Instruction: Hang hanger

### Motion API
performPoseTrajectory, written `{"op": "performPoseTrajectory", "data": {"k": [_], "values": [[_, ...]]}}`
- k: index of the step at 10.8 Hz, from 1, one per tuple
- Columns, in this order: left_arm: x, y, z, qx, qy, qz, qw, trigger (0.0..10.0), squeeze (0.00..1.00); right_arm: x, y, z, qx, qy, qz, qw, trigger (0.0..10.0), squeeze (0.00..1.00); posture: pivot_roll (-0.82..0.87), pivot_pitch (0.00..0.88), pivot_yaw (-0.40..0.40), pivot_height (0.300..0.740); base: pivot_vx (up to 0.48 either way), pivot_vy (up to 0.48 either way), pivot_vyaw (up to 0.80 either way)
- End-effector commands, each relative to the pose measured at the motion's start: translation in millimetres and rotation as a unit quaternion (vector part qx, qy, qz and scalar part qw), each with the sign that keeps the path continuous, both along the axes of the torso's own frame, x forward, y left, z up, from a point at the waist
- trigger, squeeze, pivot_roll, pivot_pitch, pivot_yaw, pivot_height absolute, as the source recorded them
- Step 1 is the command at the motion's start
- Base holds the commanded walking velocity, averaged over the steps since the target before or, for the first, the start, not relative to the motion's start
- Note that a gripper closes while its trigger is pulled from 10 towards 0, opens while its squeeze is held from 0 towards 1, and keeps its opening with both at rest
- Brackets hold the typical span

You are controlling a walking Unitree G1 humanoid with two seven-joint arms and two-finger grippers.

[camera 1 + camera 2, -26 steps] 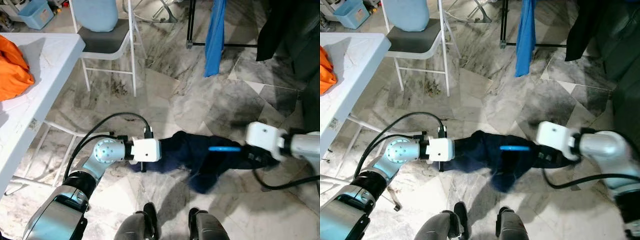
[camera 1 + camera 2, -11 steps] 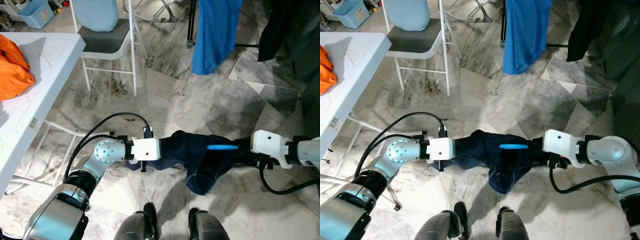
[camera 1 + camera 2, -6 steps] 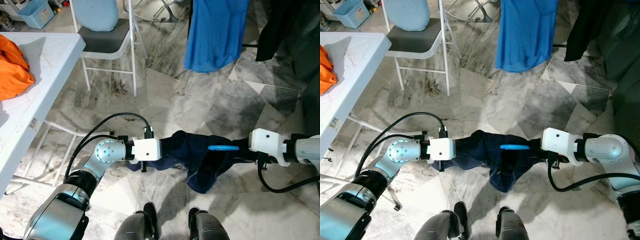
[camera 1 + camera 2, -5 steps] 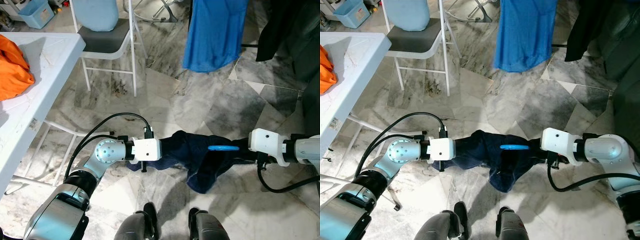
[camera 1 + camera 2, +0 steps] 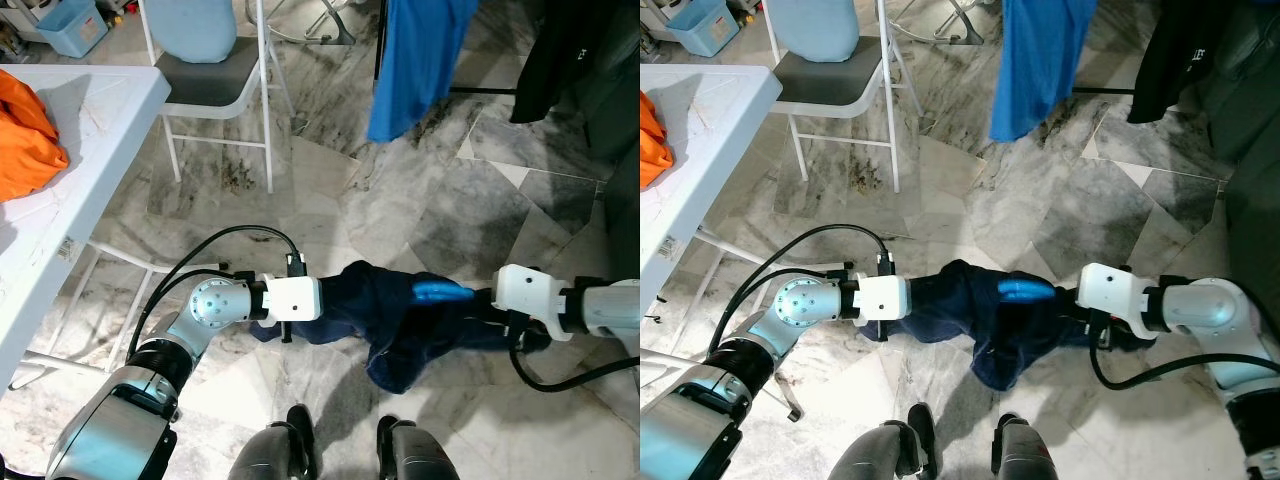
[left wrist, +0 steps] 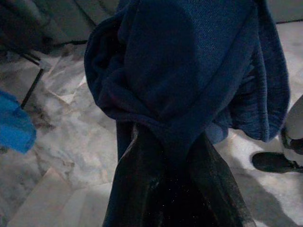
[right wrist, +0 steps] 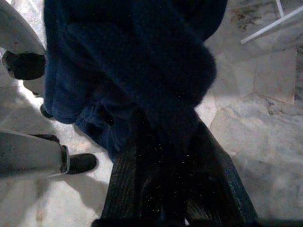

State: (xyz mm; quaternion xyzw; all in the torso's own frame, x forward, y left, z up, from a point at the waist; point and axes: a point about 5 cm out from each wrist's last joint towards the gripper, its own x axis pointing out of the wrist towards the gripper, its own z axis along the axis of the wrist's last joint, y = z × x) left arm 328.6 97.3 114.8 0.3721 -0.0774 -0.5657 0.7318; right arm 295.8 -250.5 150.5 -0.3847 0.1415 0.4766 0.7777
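Note:
A navy garment [image 5: 385, 325] hangs stretched between my two grippers over the marble floor. A bright blue piece of hanger [image 5: 440, 292] pokes out of its top fold. My left gripper [image 5: 335, 303] holds the garment's left end. In the left wrist view its fingers [image 6: 142, 189] are shut on the bunched cloth. My right gripper [image 5: 482, 308] holds the right end, close to the blue hanger. Its fingers [image 7: 128, 179] are also shut on navy cloth, and their tips are buried in it.
A black clothes rack [image 5: 382, 50] stands ahead with a blue shirt [image 5: 415, 55] and a black garment [image 5: 560, 50] hanging on it. A white chair [image 5: 215, 75] is at the upper left, and a white table [image 5: 90, 140] with orange cloth [image 5: 25, 135] on the left. My feet [image 5: 340, 450] are below.
My right gripper has moved a little toward me, and the navy garment still hangs between the arms. The blue shirt on the rack has swung and looks narrower.

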Motion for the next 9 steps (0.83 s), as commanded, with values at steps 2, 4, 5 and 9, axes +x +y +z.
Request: {"op": "performPoseTrajectory", "data": {"k": [2,4,5,9], "values": [[0.8,2.0,1,-0.002,-0.016,0.006,1.0,0.0,0.0,1.4,8.5,0,0.048,-0.018,-0.02,0.998,0.0,0.0,-0.1,0.279,0.118,0.74,0.0,0.0,0.0],[8.1,8.6,7,-0.016,-0.046,0.047,0.998,0.3,0.0,2.9,16.5,-2,0.085,-0.043,-0.041,0.995,0.0,0.0,-0.09,0.278,0.115,0.74,0.0,0.0,0.0],[12.5,12.4,12,-0.033,-0.065,0.075,0.995,1.5,0.0,6.4,19.4,-3,0.089,-0.056,-0.062,0.992,0.0,0.0,-0.09,0.281,0.117,0.74,0.0,0.0,0.0],[26.7,18.3,23,-0.127,-0.064,0.179,0.974,10.0,1.0,12.3,18.6,-29,0.072,-0.051,-0.141,0.986,0.0,0.0,-0.09,0.281,0.119,0.74,0.0,0.0,0.0]]}}
